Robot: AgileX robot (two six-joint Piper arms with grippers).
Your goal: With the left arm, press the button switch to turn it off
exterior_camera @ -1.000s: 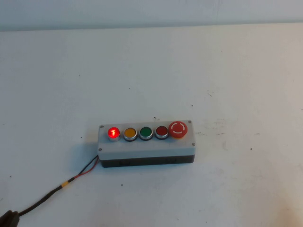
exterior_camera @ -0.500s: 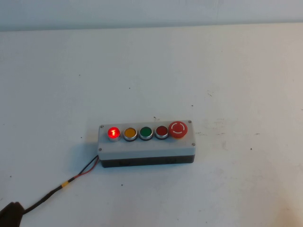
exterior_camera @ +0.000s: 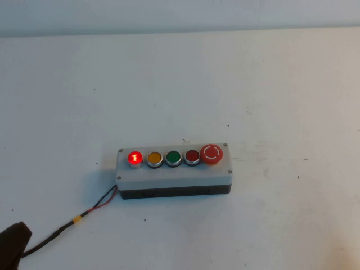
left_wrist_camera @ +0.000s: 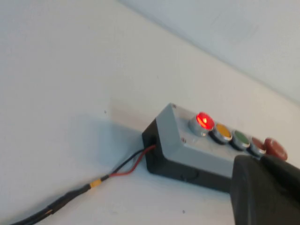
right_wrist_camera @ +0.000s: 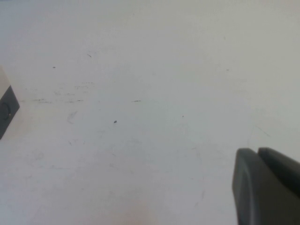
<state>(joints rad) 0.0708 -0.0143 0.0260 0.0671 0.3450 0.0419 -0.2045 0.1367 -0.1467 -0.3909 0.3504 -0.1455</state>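
Observation:
A grey button box (exterior_camera: 174, 174) sits in the middle of the white table. On top are a lit red button (exterior_camera: 135, 158) at its left end, then yellow (exterior_camera: 154, 158), green (exterior_camera: 173, 157) and dark red (exterior_camera: 192, 156) buttons and a red mushroom stop button (exterior_camera: 212, 153). My left gripper (exterior_camera: 12, 242) shows as a dark tip at the table's front left corner, well apart from the box. In the left wrist view its fingers (left_wrist_camera: 265, 187) lie together, shut and empty, with the lit button (left_wrist_camera: 204, 121) beyond. My right gripper (right_wrist_camera: 262, 185) is shut and empty over bare table.
A black cable with red and black wires and a yellow band (exterior_camera: 77, 219) runs from the box's left end to the front left corner, past my left gripper. The box's corner (right_wrist_camera: 5, 108) shows at the edge of the right wrist view.
My left gripper has come further into the high view at the front left corner, moving up and toward the box. The box and lit button are unchanged.

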